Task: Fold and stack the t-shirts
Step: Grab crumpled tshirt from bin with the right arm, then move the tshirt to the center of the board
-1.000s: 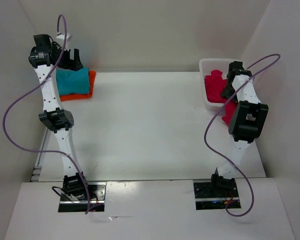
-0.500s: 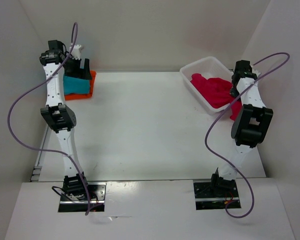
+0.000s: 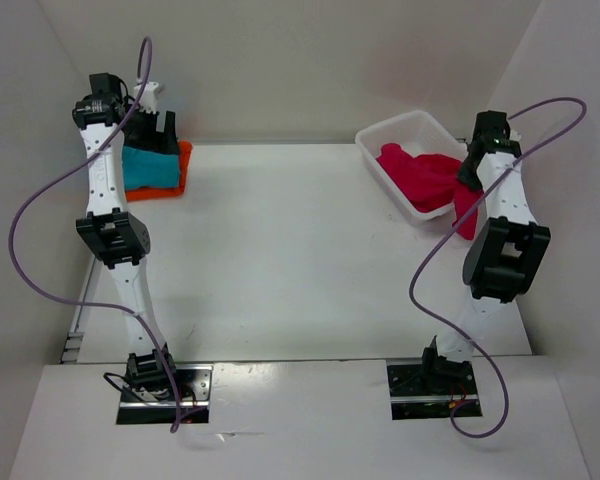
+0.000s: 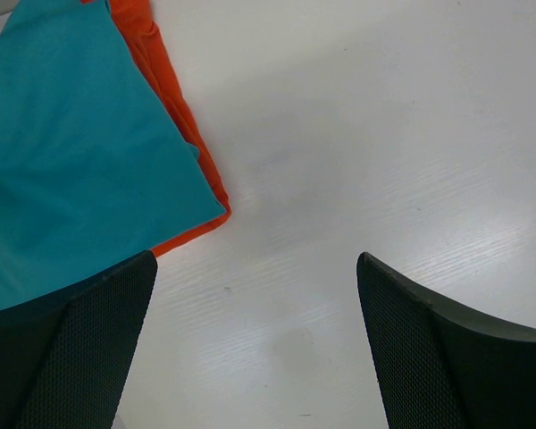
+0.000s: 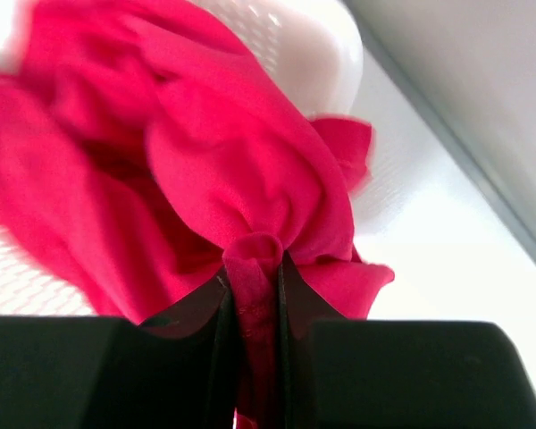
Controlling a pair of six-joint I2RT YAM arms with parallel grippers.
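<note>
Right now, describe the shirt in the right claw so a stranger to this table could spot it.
Look to the far right corner of the table, where a white mesh basket sits. The pink-red t-shirt spills crumpled out of it, one fold pinched in the right claw. The teal t-shirt and orange t-shirt lie flat, stacked, at the far left.

Right gripper (image 5: pixel 252 288) goes from wide to pinched on the pink shirt (image 5: pixel 232 170). Basket (image 3: pixel 408 126) swings from square-on to slantwise, its far end sliding left. Shirt now stretches right across it toward the grip. Left gripper (image 4: pixel 256 261) shifts slightly right by the teal shirt (image 4: pixel 62 152).
</note>
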